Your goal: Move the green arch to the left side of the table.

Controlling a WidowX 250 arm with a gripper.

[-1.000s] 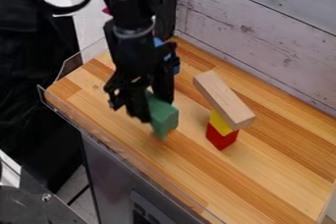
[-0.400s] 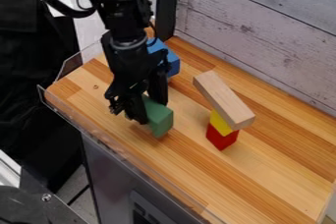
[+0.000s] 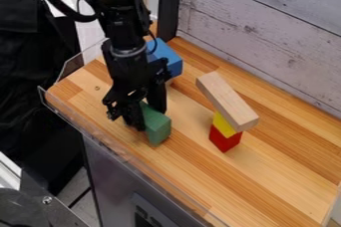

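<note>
The black gripper (image 3: 150, 117) was closed around the green arch (image 3: 158, 127), one finger on each side of it, over the part of the wooden table (image 3: 266, 176) near the clear side guard (image 3: 100, 139); whether the arch touched the wood could not be told. Well apart from it, to the right in the view, a plain wooden block (image 3: 226, 101) lay tilted on a yellow block (image 3: 222, 124), which sat on a red block (image 3: 224, 141), while a blue block (image 3: 172, 61) was behind the gripper
</note>
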